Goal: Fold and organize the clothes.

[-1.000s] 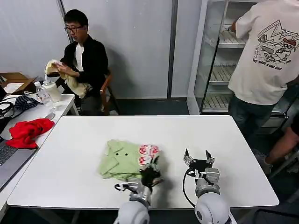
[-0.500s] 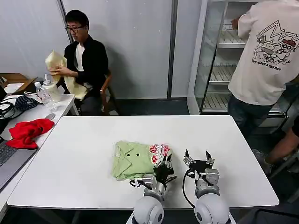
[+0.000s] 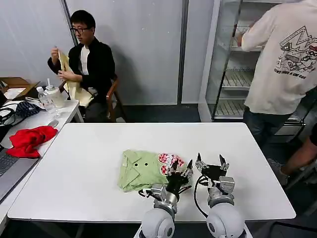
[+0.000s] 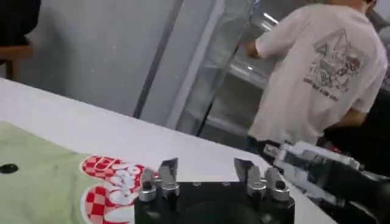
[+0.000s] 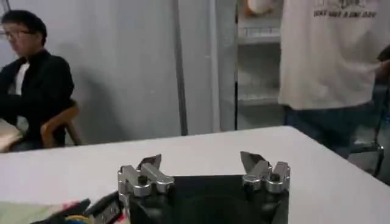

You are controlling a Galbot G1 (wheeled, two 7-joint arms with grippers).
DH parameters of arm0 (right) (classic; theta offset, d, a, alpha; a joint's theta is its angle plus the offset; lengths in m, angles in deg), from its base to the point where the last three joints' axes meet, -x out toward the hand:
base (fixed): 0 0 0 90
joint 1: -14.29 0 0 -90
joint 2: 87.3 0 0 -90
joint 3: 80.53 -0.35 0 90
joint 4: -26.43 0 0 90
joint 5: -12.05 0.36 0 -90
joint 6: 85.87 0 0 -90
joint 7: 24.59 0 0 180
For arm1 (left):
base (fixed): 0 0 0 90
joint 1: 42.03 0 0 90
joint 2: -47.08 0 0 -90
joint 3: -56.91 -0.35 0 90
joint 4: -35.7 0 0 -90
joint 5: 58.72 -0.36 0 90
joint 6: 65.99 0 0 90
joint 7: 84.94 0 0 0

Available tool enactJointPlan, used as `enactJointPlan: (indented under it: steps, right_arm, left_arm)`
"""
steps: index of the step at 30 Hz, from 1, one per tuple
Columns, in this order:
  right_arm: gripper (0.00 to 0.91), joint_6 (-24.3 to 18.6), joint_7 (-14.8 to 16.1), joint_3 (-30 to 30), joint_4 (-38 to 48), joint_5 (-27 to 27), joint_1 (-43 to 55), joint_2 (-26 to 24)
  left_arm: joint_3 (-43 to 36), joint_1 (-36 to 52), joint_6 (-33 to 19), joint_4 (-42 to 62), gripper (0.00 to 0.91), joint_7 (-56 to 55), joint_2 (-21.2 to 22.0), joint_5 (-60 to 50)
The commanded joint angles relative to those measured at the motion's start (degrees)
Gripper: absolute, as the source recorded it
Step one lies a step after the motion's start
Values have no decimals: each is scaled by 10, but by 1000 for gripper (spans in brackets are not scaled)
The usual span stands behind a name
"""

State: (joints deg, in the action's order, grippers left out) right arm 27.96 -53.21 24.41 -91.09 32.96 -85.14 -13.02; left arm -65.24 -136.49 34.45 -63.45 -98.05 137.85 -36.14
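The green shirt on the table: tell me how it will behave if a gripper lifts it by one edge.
The green shirt lies folded in soft, rumpled layers, so it will probably droop and unfold rather than hold its shape. It looks thin and light, so pushing would likely bunch it on the white table. The left gripper beside it is open, not holding it.

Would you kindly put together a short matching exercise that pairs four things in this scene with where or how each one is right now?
Things:
1. green shirt
2. left gripper
3. right gripper
4. red garment

States:
A. open, over bare table right of the shirt
B. heaped on the side table
C. folded, near the table's middle
D. open, at the shirt's checkered end

Pairs: 1-C, 2-D, 3-A, 4-B
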Motion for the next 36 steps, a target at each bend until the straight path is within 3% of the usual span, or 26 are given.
enactJointPlan:
  steps: [1, 10, 22, 28, 36]
  right_arm:
    - [907, 9, -8, -25, -65, 7, 2, -17]
    - [907, 47, -25, -72, -81, 46, -4, -37]
    - [907, 52, -34, -117, -88, 70, -10, -71]
    - [907, 46, -42, -125, -101, 76, -21, -79]
    - [907, 55, -51, -159, -108, 92, -30, -84]
  left_arm:
    - [18, 2, 19, -81, 907, -8, -32, -8]
    - [104, 2, 79, -153, 907, -56, -118, -35]
    - [255, -16, 88, -175, 907, -70, -238, 15]
    - [308, -15, 89, -152, 907, -73, -274, 38]
    - [326, -16, 89, -139, 907, -77, -281, 40]
